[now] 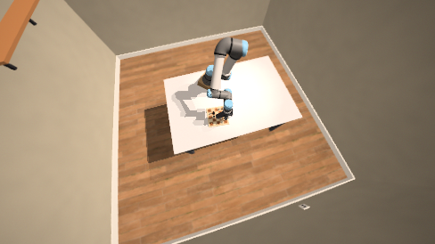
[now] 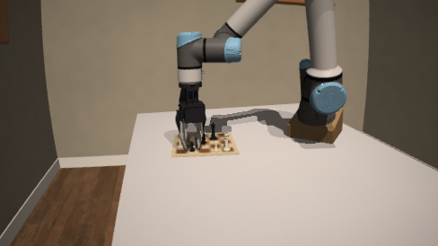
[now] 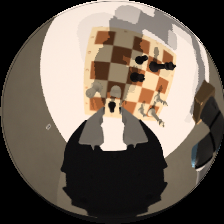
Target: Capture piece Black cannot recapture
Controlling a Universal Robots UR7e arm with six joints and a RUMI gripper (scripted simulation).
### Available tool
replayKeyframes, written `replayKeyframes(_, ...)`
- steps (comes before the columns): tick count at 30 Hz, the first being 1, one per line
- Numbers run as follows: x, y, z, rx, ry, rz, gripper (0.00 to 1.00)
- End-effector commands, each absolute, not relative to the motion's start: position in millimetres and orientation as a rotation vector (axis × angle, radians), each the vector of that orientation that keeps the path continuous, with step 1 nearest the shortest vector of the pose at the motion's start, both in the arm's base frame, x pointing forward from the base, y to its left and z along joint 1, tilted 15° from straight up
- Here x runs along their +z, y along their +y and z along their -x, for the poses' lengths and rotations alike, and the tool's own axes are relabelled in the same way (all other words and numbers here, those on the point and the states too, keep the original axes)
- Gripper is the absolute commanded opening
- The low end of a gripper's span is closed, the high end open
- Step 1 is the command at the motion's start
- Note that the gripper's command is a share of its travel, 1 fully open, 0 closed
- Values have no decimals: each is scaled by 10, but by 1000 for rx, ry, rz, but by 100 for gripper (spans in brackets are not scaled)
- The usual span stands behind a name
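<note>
The chessboard lies on the table. My gripper points down at the board's near edge, its narrowly spaced fingers open on both sides of a small black piece. I cannot see contact. A pale piece stands just beyond it, another pale piece to the left. Black pieces stand mid-board, near a tall black piece. At the right stand a small white piece, a tall white piece and another white piece.
The white table carries the arm's wooden base block, away from the board on its right in the exterior view. The arm's shadow crosses the table and part of the board. A shelf hangs on the wall, far from the arm.
</note>
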State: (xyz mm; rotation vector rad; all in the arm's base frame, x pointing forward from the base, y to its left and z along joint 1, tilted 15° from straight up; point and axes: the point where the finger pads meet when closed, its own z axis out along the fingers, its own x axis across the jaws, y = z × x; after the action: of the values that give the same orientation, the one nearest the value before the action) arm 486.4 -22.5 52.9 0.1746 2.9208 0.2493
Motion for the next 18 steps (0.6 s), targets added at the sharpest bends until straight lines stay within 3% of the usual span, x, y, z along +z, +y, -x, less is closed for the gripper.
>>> replayKeyframes(1, 534, -226, -4867, 249, 2920, -174, 20)
replayKeyframes(11, 534, -226, -4867, 249, 2920, -174, 20)
replayKeyframes(12, 534, -226, -4867, 249, 2920, -174, 0)
replayKeyframes(18, 534, -226, -4867, 249, 2920, -174, 0)
